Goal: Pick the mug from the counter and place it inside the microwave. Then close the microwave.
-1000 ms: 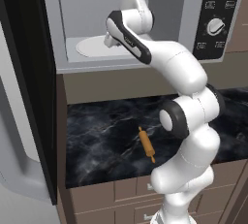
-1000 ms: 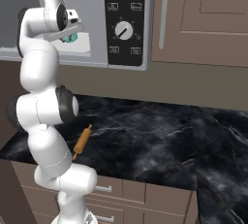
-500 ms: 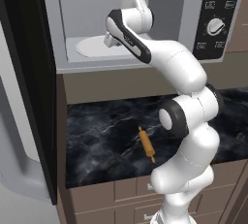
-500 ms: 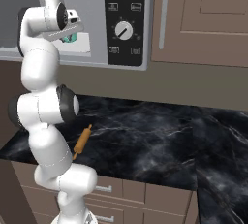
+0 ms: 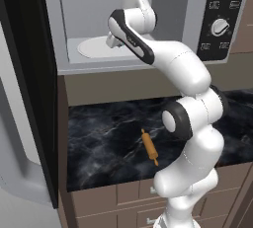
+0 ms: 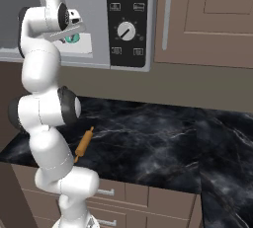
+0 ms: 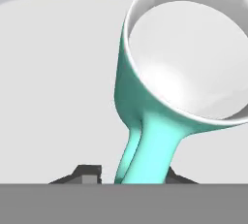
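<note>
**Mug inside microwave, pincer at its handle**

Arm reaches into the open microwave (image 5: 148, 5). Mug (image 7: 179, 72) sits upright over the white turntable plate (image 5: 91, 48); teal shows beside the hand in right base view. Pincer (image 7: 128, 175) straddles the mug handle w/ tips low each side; can't tell if gripping or loose. Rolling pin (image 5: 149, 146) lies on counter (image 5: 108, 143). Microwave door (image 5: 29, 89) stands open.

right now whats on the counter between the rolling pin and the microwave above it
Nothing. In the left base view, bare black marble counter runs back from the rolling pin to the brown wall under the microwave.
</note>
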Tool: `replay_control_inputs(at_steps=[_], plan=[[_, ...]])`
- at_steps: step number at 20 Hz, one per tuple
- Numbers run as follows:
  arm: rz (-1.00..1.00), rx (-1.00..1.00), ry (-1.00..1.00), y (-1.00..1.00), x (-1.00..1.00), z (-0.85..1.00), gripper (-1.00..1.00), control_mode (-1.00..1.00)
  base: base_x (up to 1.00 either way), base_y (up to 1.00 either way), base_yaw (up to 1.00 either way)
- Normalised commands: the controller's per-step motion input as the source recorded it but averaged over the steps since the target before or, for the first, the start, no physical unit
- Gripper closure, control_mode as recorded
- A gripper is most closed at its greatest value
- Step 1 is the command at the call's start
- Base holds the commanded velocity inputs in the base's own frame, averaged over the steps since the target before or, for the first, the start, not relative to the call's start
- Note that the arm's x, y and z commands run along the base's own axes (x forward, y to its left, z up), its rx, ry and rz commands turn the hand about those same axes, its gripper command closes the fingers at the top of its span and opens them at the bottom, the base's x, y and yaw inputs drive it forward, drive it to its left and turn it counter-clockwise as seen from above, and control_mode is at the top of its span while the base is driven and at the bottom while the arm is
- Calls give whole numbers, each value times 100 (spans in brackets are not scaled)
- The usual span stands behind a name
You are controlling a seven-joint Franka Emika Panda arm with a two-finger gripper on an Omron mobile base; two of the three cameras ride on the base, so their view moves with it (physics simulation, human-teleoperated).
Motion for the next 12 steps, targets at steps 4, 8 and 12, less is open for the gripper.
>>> replay_control_inputs(at_steps=[4, 8, 12], plan=[[0, 0, 0, 0, 0, 0, -100, -100, 0, 0, 0], [0, 0, 0, 0, -19, 0, -100, -100, 0, 0, 0], [0, 0, -7, 0, -64, 2, -100, -100, 0, 0, 0]])
